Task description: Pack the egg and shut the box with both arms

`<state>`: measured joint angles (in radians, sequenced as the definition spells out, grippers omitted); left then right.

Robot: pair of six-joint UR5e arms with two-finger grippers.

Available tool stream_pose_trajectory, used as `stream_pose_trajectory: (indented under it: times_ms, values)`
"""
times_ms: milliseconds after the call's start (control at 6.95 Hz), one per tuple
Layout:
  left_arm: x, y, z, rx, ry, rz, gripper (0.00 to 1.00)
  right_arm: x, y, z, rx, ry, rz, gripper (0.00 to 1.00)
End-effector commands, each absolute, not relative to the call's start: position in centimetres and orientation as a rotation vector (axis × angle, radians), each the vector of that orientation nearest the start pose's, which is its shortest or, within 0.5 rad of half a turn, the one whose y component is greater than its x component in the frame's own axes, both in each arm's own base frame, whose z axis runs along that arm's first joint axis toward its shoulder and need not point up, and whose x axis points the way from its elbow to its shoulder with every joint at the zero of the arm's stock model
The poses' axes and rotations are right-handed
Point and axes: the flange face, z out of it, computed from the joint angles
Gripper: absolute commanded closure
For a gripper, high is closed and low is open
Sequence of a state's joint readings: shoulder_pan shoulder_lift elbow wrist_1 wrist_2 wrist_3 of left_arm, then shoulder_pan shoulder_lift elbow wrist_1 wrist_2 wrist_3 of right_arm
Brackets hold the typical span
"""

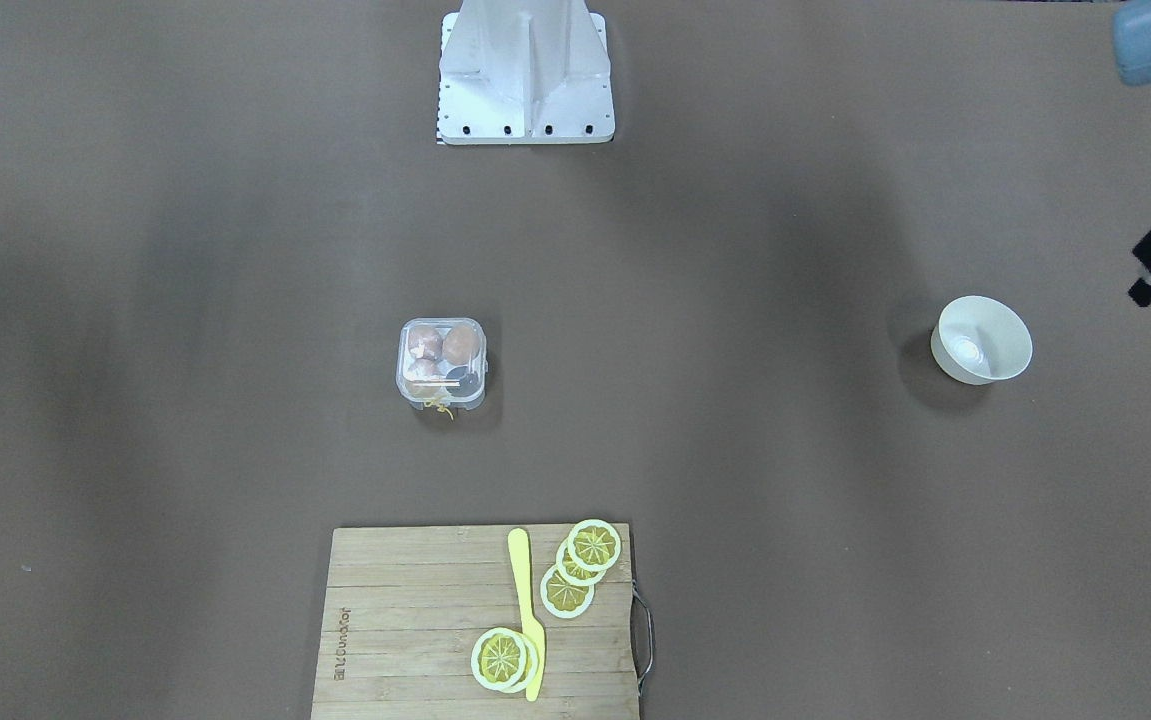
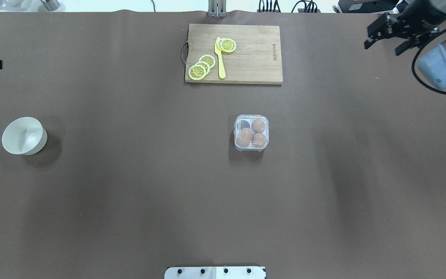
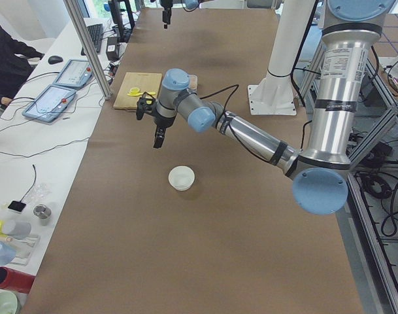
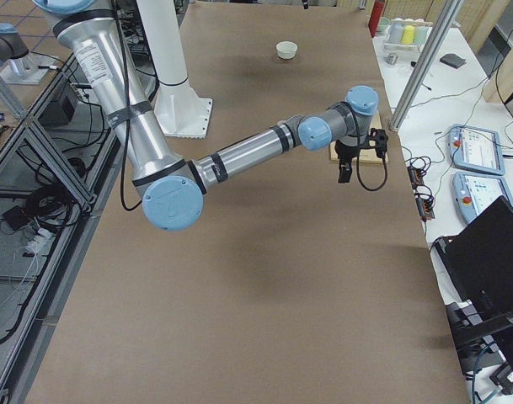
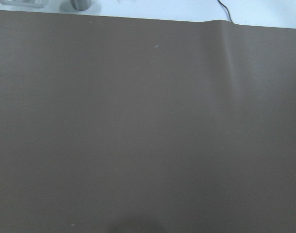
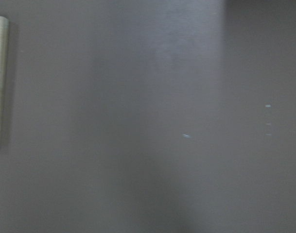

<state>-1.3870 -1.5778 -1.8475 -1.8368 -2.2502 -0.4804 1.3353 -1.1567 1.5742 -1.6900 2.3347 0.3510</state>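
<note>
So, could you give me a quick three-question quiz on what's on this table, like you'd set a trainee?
1. How many eggs sit in the clear egg box?
2. True or false: the yellow knife lies on the wooden cutting board.
3. Where is the white bowl?
A. On the cutting board
B. By itself, towards the robot's left side of the table
C. Inside the egg box

Key: 1. Three, with one cup empty. 2. True. 3. B.
</note>
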Motion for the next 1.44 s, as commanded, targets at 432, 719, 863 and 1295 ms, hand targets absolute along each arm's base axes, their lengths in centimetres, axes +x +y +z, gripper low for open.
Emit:
stream_pose_trajectory:
  times_ms: [432, 719, 863, 1295]
  values:
    - [-6.2, -44.5, 65.2, 0.158, 0.738, -0.051, 0.02, 4.8, -53.5, 62.2, -0.07, -0.74, -0.09, 0.0]
    - [-6.5, -43.6, 66.7, 0.136, 0.695, -0.066, 0.02, 5.7, -51.4, 64.4, -0.037, -0.755, -0.08, 0.0]
    - [-6.5, -44.0, 65.9, 0.141, 0.698, -0.073, 0.02, 6.2, -51.4, 64.1, -0.032, -0.773, -0.066, 0.0]
    - [-5.9, -45.4, 64.3, 0.087, 0.765, -0.087, 0.02, 6.5, -51.5, 63.5, -0.028, -0.771, -0.021, 0.0]
